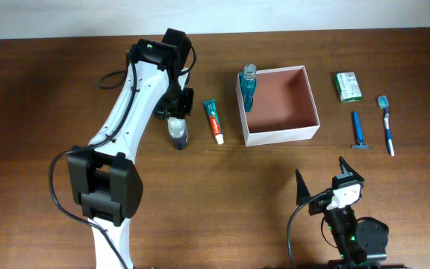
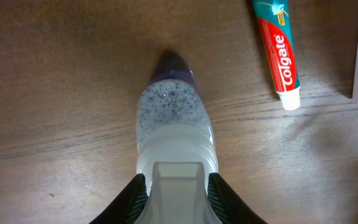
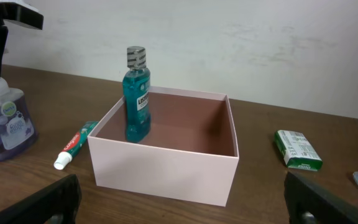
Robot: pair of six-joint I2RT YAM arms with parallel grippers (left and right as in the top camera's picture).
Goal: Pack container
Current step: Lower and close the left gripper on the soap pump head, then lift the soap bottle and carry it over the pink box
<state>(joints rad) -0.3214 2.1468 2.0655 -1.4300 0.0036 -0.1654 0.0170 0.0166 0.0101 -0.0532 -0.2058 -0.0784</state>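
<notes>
The container (image 1: 308, 134) is a square white-walled box with a reddish-brown inside, at the middle of the table; it also shows in the right wrist view (image 3: 166, 168). A blue mouthwash bottle (image 1: 248, 86) stands upright in its left corner (image 3: 136, 99). My left gripper (image 1: 174, 116) is shut on the pump head of a clear soap bottle (image 2: 176, 134) standing on the table left of the container (image 3: 2, 121). A toothpaste tube (image 1: 213, 121) lies between that bottle and the container. My right gripper (image 1: 327, 183) is open and empty near the front edge.
Right of the container lie a green-and-white packet (image 1: 348, 86), a blue razor (image 1: 357, 131) and a blue toothbrush (image 1: 387, 123). The left arm (image 1: 125, 127) stretches across the left of the table.
</notes>
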